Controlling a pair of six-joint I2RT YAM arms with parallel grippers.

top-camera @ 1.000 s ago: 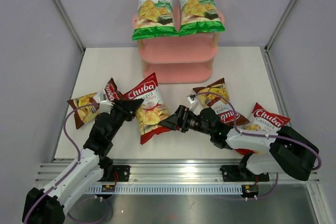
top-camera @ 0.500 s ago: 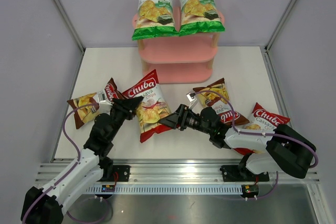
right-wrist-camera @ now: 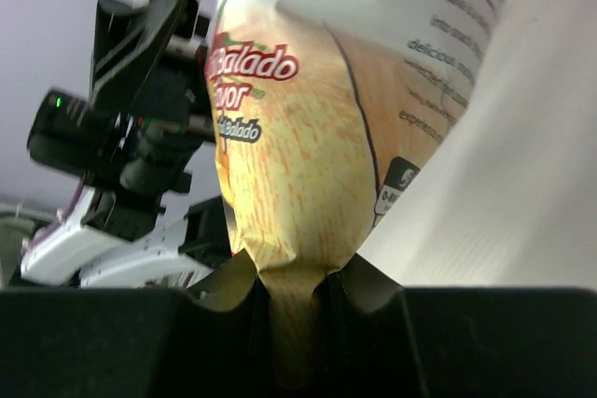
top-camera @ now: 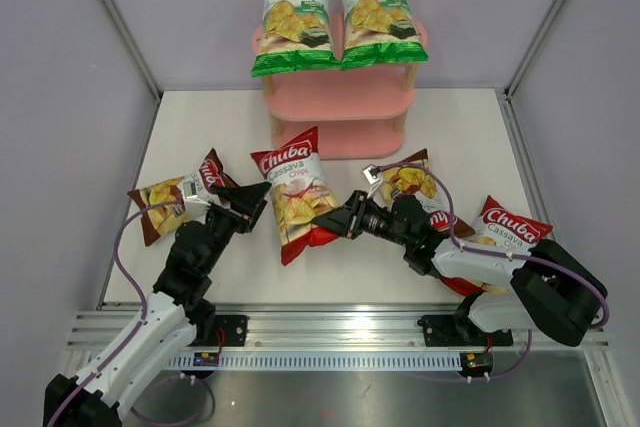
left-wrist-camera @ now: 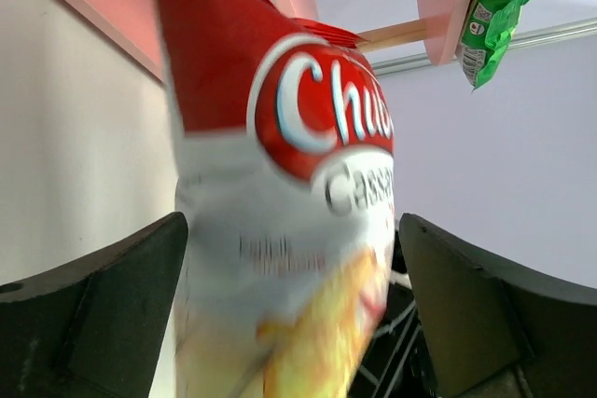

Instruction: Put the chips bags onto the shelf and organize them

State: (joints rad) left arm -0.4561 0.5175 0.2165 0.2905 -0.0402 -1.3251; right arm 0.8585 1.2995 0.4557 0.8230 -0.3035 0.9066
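We see the right gripper (right-wrist-camera: 289,291) clamped on the lower right side of a red chips bag (top-camera: 298,197); the right wrist view shows the bunched foil squeezed between its 2 fingers. The bag sits roughly midway between the 2 arms, its logo end pointing toward the pink shelf (top-camera: 340,117) and its top corner close to the lowest board. From the pictures we cannot tell whether its far end is touching the table (top-camera: 220,127) or raised off it. The left gripper (top-camera: 250,205) is just beside the bag's left edge with its jaws spread wide. In the left wrist view its 2 fingers stand well apart on either side of the bag's blurred face, gripping nothing, and we cannot tell whether either one brushes the foil. On the shelf's top board 2 green bags (top-camera: 295,22) lie side by side, touching, with their lower ends hanging over the front edge. 1 dark brown bag (top-camera: 165,202) lies on the table at the left, partly under the left arm. Another brown bag (top-camera: 410,179) lies just behind the right wrist. A second red bag (top-camera: 512,227) lies at the far right, partly covered by the right arm.
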